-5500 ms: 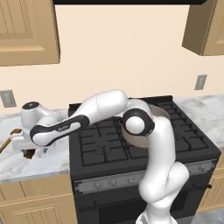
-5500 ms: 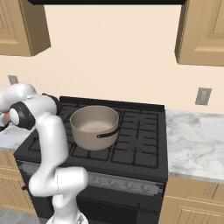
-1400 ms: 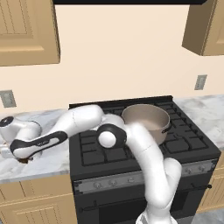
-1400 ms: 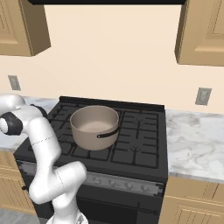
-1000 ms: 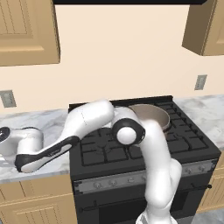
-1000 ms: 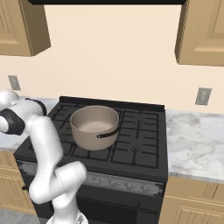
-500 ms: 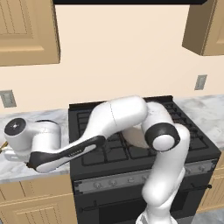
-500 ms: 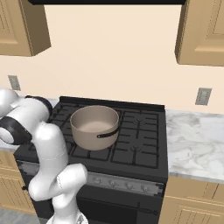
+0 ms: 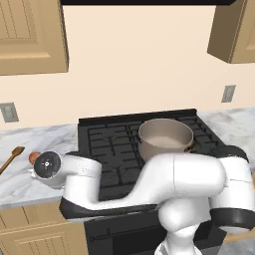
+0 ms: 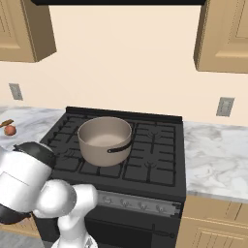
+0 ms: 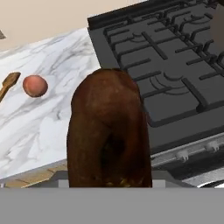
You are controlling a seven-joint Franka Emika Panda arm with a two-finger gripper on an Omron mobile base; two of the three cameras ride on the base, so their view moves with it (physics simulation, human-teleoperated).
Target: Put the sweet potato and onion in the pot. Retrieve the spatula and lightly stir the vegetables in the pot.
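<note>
Sweet potato (image 11: 108, 131) apparently in the claw's grip, above counter edge (image 11: 26, 177).

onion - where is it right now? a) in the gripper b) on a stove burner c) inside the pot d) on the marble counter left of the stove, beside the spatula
d: the onion lies on the marble counter left of the stove, close to the spatula blade, while the pot looks empty and the big brown lump right in front of the hand camera is the sweet potato.
</note>
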